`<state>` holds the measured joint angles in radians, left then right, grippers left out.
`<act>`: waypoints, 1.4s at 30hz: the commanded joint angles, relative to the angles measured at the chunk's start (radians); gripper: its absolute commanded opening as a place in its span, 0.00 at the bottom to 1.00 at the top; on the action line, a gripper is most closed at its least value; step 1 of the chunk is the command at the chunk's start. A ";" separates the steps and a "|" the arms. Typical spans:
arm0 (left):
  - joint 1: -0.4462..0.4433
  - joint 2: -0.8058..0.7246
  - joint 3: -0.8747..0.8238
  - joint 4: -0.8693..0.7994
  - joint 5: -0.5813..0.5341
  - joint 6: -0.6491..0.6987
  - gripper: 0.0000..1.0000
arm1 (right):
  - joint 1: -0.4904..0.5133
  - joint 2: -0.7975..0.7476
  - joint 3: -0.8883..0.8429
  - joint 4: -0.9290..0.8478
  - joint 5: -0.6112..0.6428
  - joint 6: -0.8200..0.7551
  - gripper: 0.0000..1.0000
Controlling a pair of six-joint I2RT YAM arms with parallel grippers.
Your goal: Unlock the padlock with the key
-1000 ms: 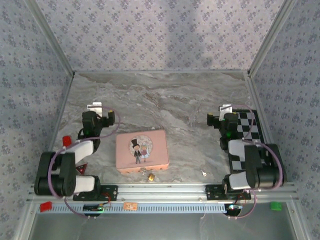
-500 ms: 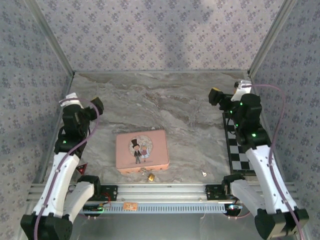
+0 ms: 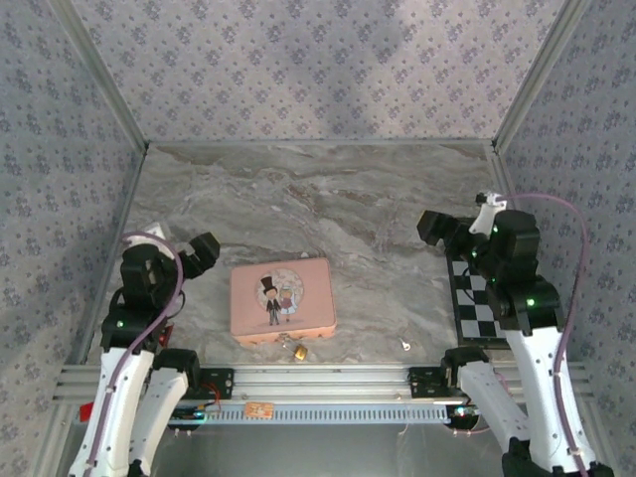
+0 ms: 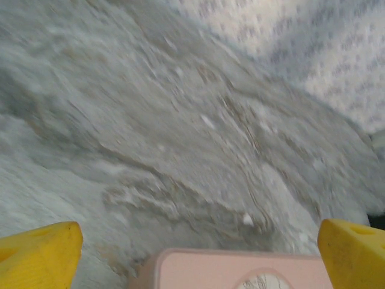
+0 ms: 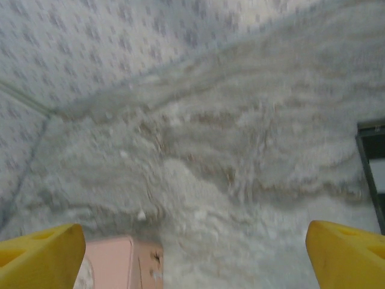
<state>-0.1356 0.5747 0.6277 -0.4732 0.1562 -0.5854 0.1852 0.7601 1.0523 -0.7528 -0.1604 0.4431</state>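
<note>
The tiny brass padlock (image 3: 298, 350) lies on the marble table just in front of the pink tin (image 3: 282, 298), near the front rail. The small silvery key (image 3: 405, 345) lies on the table to the right of it, well apart from it. My left gripper (image 3: 205, 252) hangs open to the left of the tin, above the table. In the left wrist view its yellow fingertips (image 4: 37, 256) stand wide apart over the tin's far edge (image 4: 240, 270). My right gripper (image 3: 434, 227) is open too, high up behind and to the right of the key, with nothing between its fingertips (image 5: 349, 256).
A black-and-white chequered mat (image 3: 480, 288) lies along the right wall, under the right arm. Patterned walls close the table in on three sides. A metal rail (image 3: 318, 378) runs along the front edge. A corner of the pink tin (image 5: 123, 262) sits low in the right wrist view.
Both arms have risen from their folded rest. Over the last half second both grippers have swung down and nearer, towards the tin. Padlock, key and tin have not moved.
</note>
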 commanded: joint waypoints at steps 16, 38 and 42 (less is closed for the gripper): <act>-0.473 0.114 -0.002 0.073 -0.319 0.143 1.00 | 0.588 0.235 -0.096 -0.394 0.346 0.394 0.92; -0.473 0.037 -0.103 0.154 -0.368 0.136 1.00 | 0.720 0.284 -0.452 -0.222 0.191 0.785 0.69; -0.472 0.037 -0.111 0.162 -0.370 0.126 1.00 | 0.723 0.284 -0.475 -0.225 0.189 0.813 0.61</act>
<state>-0.5987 0.6216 0.5251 -0.3374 -0.1989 -0.4564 0.9020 1.0492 0.5926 -0.9726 0.0349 1.1908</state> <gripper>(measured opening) 0.998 0.619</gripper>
